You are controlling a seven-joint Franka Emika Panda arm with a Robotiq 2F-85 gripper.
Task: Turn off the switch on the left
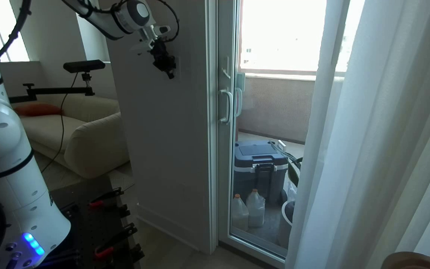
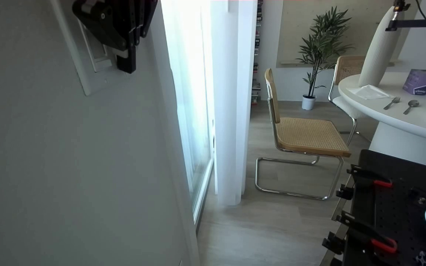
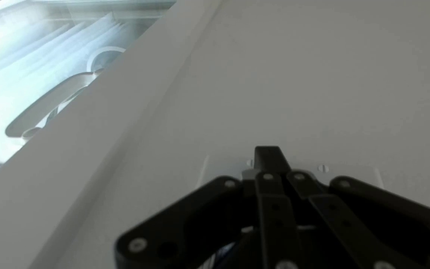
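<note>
So my gripper (image 2: pixel 126 61) is pinched together right by the wall switch (image 2: pixel 95 50), which sits around 10 o'clock from my tips in an exterior view, though I can't tell if I'm touching it.

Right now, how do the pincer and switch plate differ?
Colour: pincer is black; plate is pale.
Shape: pincer is a jointed linkage; plate is a flat panel.
Pose: pincer juts in front; plate lies against the wall, partly hidden by the pincer.
Shared: both show screw heads.
</note>
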